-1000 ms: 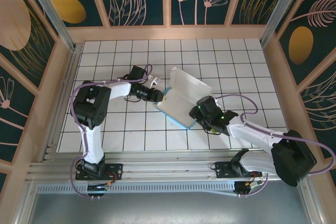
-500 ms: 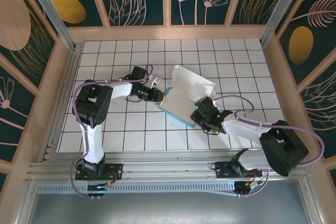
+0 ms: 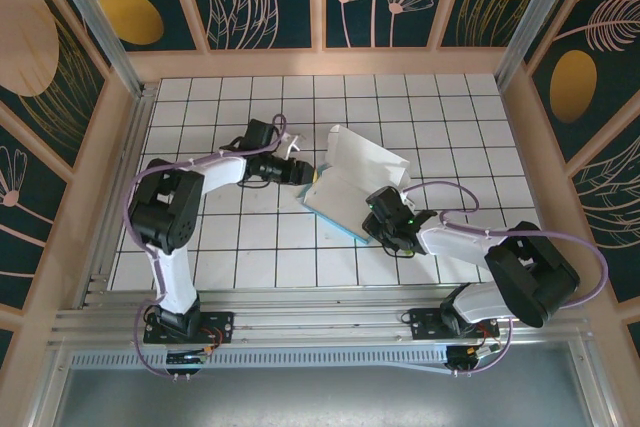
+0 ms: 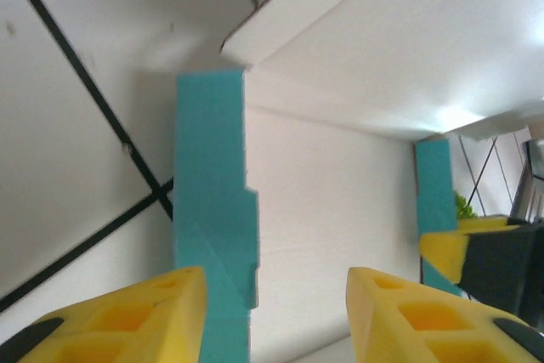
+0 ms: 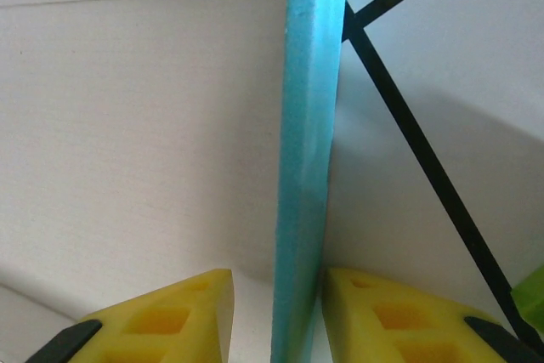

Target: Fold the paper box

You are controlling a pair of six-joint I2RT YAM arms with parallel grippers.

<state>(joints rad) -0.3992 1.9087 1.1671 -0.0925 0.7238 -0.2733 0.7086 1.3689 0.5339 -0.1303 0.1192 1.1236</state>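
From above the paper box (image 3: 352,182) lies between both arms, while the wrist views reveal the right hand (image 5: 270,316) open around its turquoise wall and the left hand (image 4: 274,316) spread around another.

a white table (image 3: 200,137) ruled with black grid lines is seen from above, walled by patterned panels. near its middle, a part-folded white and turquoise paper box (image 3: 350,182) is laid on the tiles.

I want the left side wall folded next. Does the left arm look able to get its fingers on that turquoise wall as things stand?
Probably yes. The left gripper is open right at the paper box, and the turquoise wall stands upright just inside its left finger, with nothing between them.
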